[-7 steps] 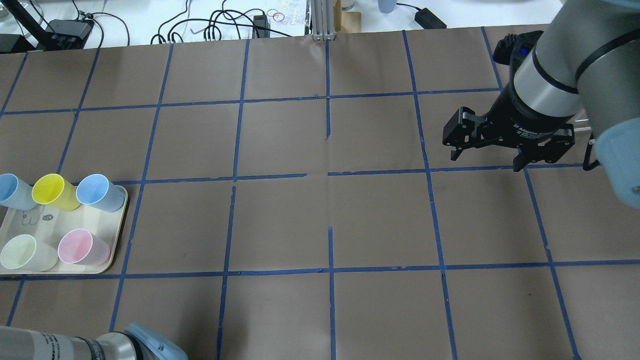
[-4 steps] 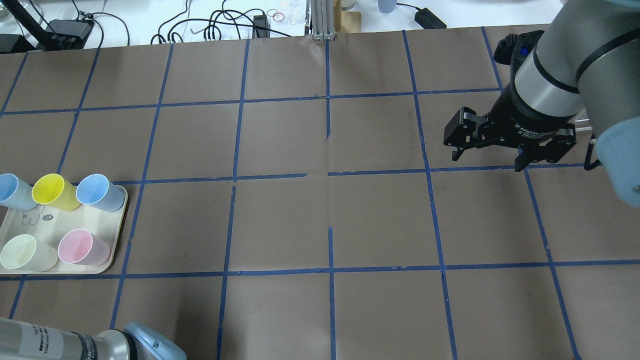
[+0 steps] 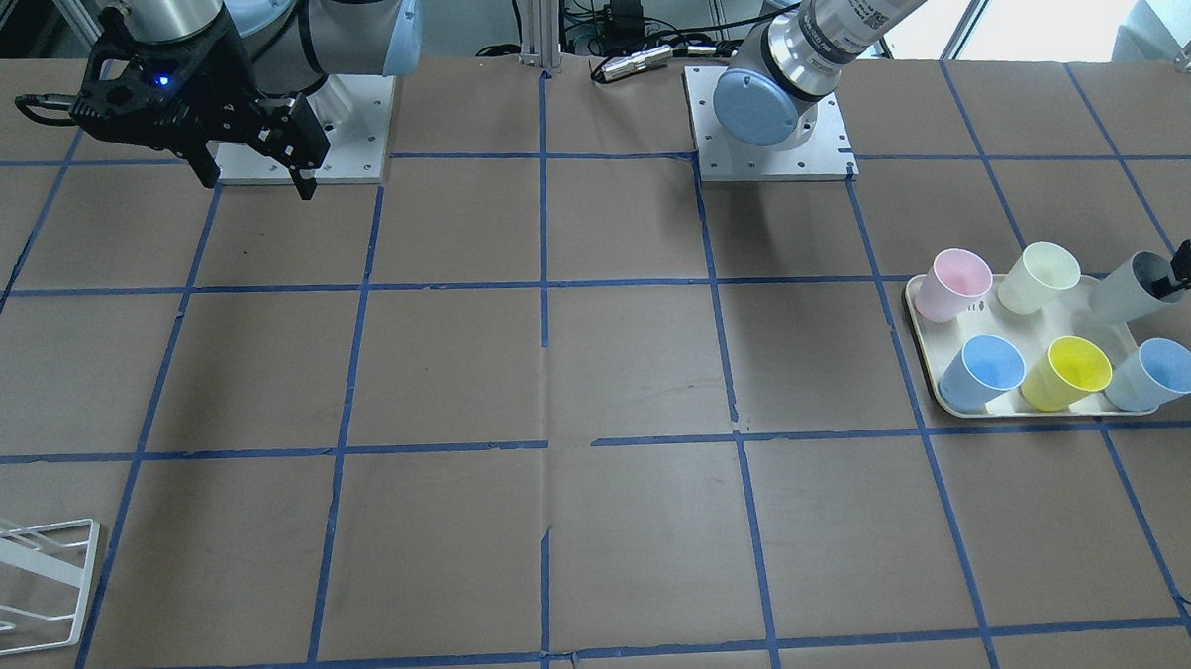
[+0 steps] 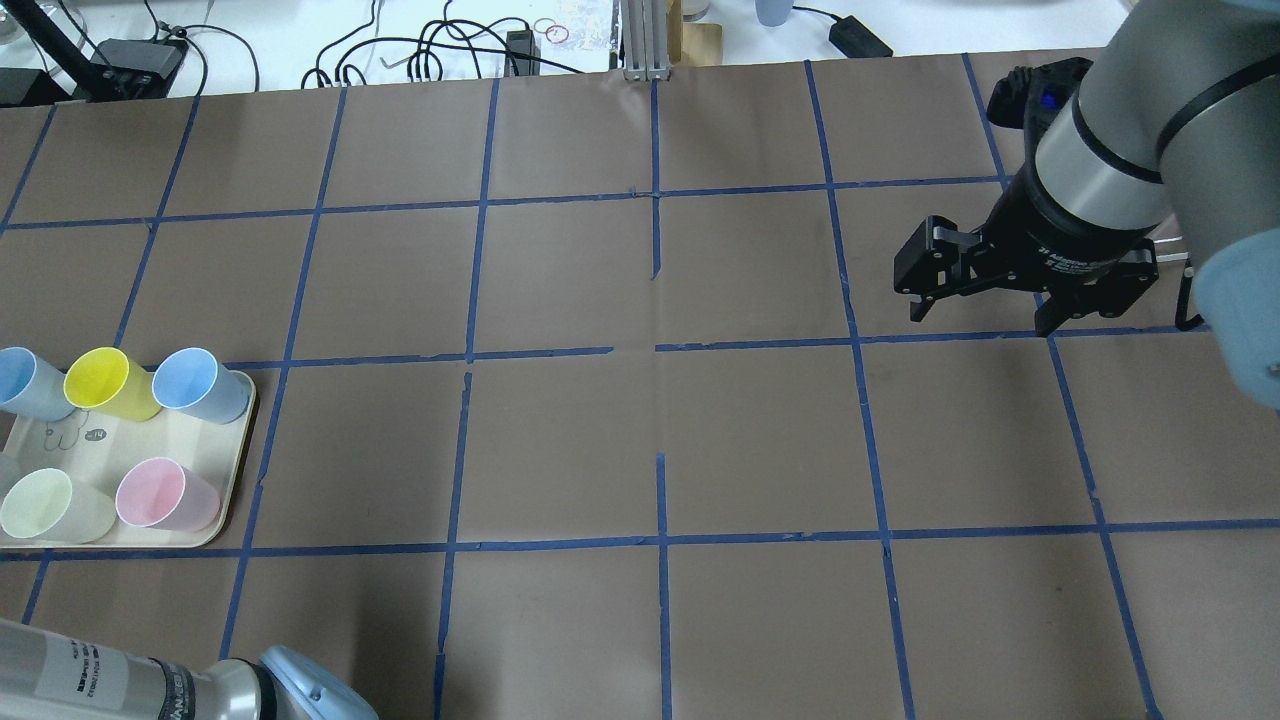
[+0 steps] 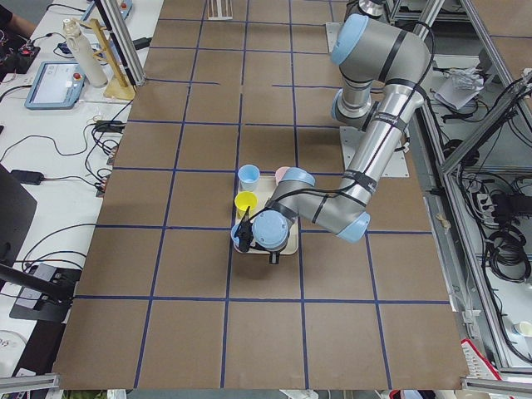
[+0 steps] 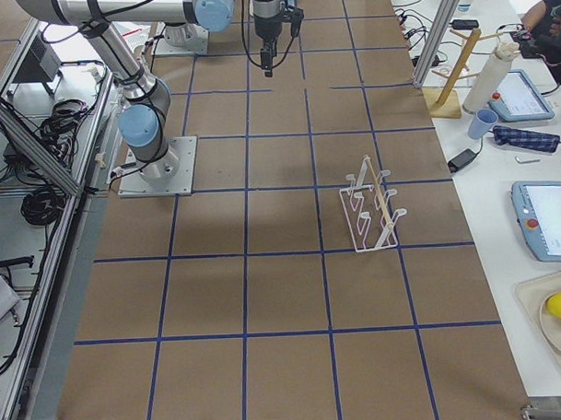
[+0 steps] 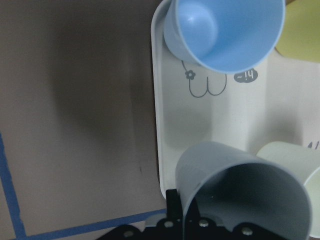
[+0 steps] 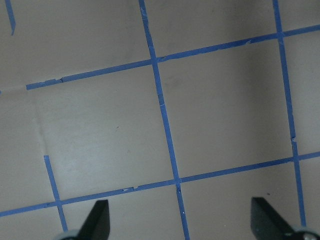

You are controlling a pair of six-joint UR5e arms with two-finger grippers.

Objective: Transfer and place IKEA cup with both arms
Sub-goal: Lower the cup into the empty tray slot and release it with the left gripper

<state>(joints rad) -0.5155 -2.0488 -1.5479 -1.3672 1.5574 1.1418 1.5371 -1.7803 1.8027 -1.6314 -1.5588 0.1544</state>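
left hand (image 3: 1176,275) grips tilted IKEA cup (image 3: 1124,292) over tray (image 3: 1039,412) | right hand (image 4: 982,318) wide open, empty, edged slightly rightward

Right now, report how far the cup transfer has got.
Done: the left gripper grips the IKEA cup, tilted at the tray edge. In hand: apparently lifting it clear. Left: placement; the open right gripper hovers far across the table.

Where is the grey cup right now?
In the front-facing view the IKEA cup is at the far right, tilted in the left gripper, beside the pale yellow-green cup.
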